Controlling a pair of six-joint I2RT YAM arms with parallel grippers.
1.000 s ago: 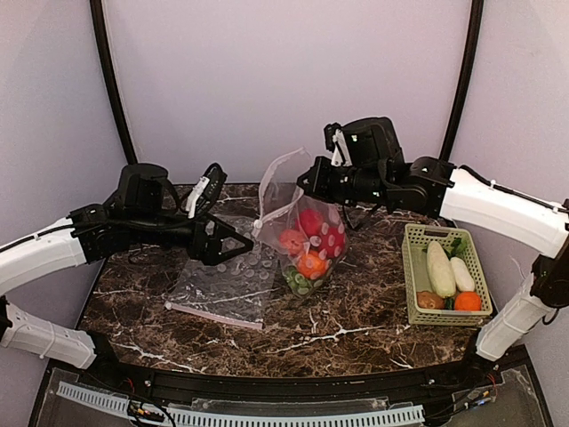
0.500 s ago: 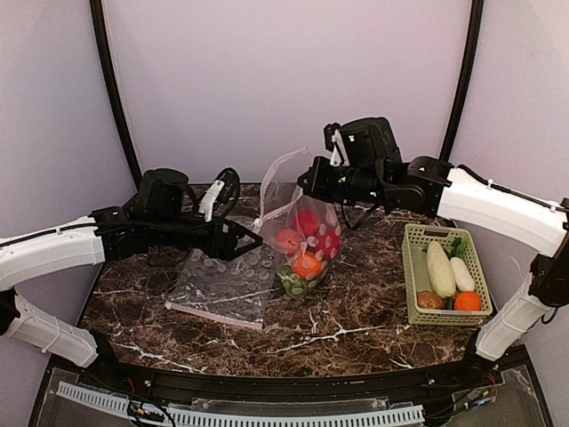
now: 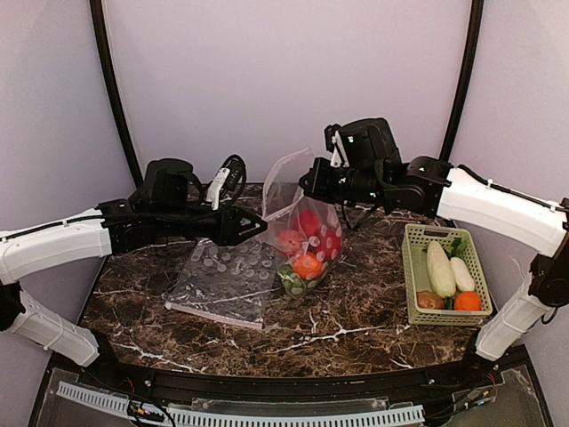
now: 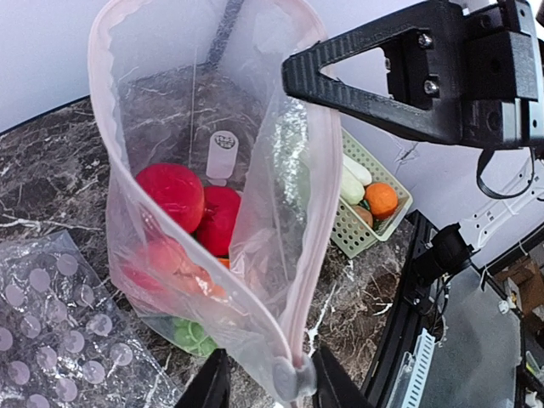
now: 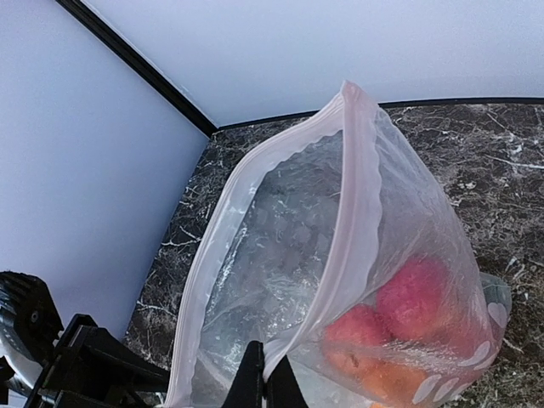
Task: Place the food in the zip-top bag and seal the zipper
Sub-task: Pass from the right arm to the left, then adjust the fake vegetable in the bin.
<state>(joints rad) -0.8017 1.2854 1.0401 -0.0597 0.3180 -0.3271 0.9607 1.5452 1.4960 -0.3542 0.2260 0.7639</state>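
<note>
The left gripper (image 4: 270,384) has its jaws narrowly apart on either side of one end of the zipper (image 5: 347,195), with a gap visible at one finger. The zip-top bag (image 3: 307,236) stands upright at mid-table (image 3: 356,331), mouth open, containing the food (image 4: 174,194). The right gripper (image 5: 263,384) is pinched closed on the bag's rim.

One upright bag (image 3: 307,245) at centre, one flat bag (image 3: 222,283) left. One basket (image 3: 412,267) right, with two radishes (image 3: 440,269), one potato (image 3: 430,301), one orange (image 3: 468,302). Two apples (image 3: 309,221) show in the upright bag.
</note>
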